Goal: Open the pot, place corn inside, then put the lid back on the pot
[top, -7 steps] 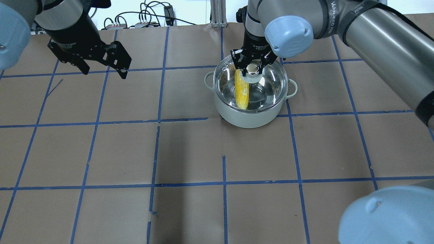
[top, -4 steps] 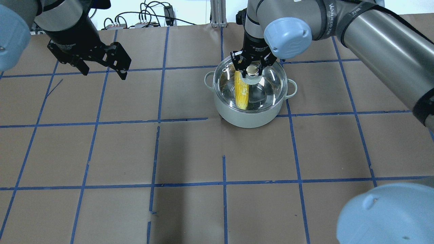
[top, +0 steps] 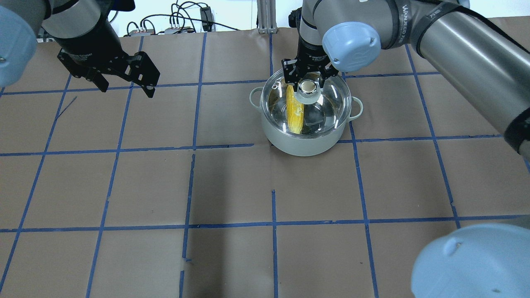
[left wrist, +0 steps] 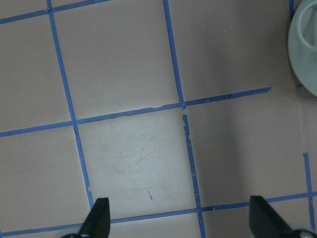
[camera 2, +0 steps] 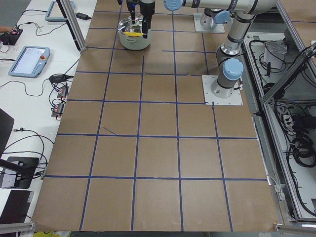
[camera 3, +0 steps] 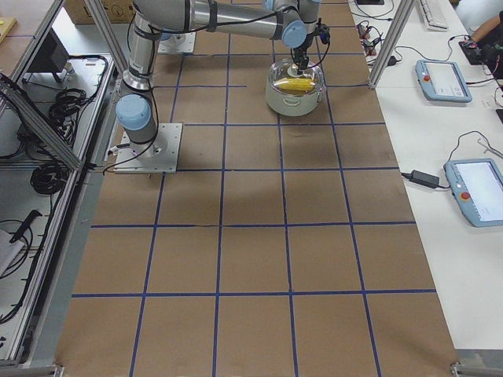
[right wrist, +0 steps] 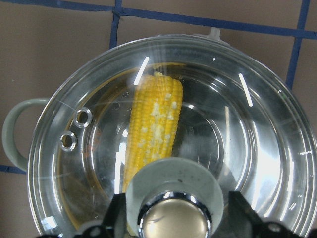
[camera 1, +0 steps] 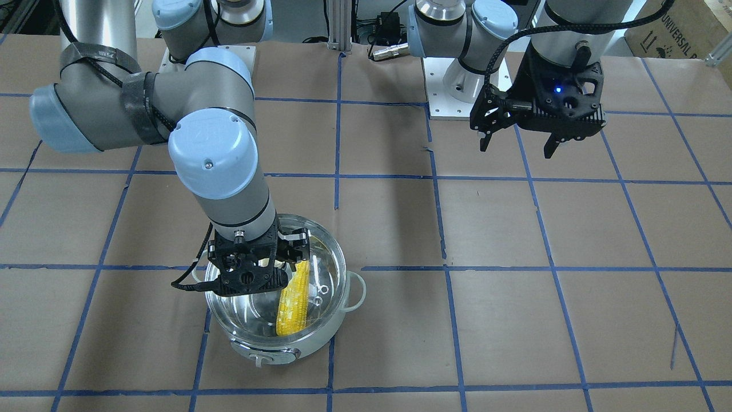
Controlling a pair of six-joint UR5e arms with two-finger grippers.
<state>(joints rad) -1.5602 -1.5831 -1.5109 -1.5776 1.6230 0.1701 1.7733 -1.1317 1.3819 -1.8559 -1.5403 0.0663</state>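
**Lidded pot with corn inside: right gripper open over the lid knob, left gripper open and empty**

- Pot (top: pixel 304 145): pale mint-white body with a shiny steel lining. It stands upright on the table (top: pixel 232 186), which is covered in brown paper marked with a blue tape grid. It sits slightly right of centre in the overhead view. One loop handle shows on each side, and a small front knob (camera 1: pixel 260 359) faces away from the robot.
- Lid (top: pixel 331 99): clear glass, seated level on the pot's rim and closing it. Two small ringed vent holes lie near one edge.
- Lid knob (top: pixel 307 86): metallic top on a pale ring base, at the lid's centre.
- Corn (top: pixel 295 111): yellow cob lying inside the pot under the glass. It lies beside the knob and to its left in the overhead view.
- Right gripper (top: pixel 308 78): points straight down, directly over the lid knob. Its jaws are spread, with one finger on either side of the knob and not clamped on it.
- Left gripper (top: pixel 127 89): hangs above bare table, well apart from the pot on the robot's left. Its jaws are wide apart and hold nothing.
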